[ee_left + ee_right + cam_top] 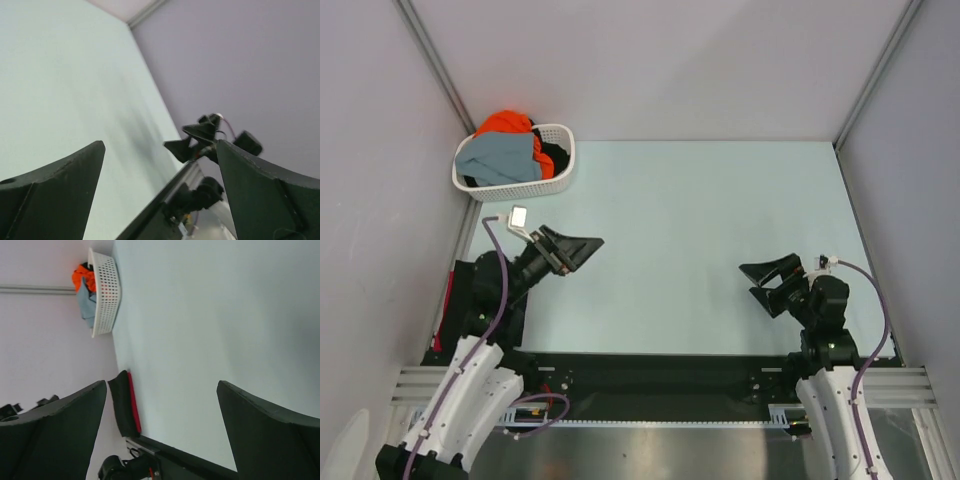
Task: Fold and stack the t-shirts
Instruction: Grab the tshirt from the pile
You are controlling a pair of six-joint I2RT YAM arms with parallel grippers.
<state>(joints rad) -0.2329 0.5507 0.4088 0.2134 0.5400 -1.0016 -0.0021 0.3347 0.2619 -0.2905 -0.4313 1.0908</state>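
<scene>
Orange, grey-blue and black t-shirts [505,150] lie heaped in the white basket [566,165] at ten o'clock on the desk [700,210], a black and a red one already folded at the near-left corner, while the left end effector [588,252] and right end effector [750,280] hover spread wide and empty, likely readied to grab cloth

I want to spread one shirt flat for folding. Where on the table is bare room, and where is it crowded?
Bare: the middle of the table, bordered by the basket at far left, the back wall, and the open left gripper and right gripper at the near edge. Crowded: the far-left corner, where the basket holds the unfolded t-shirts, and the near-left corner, where the folded ones lie.
</scene>
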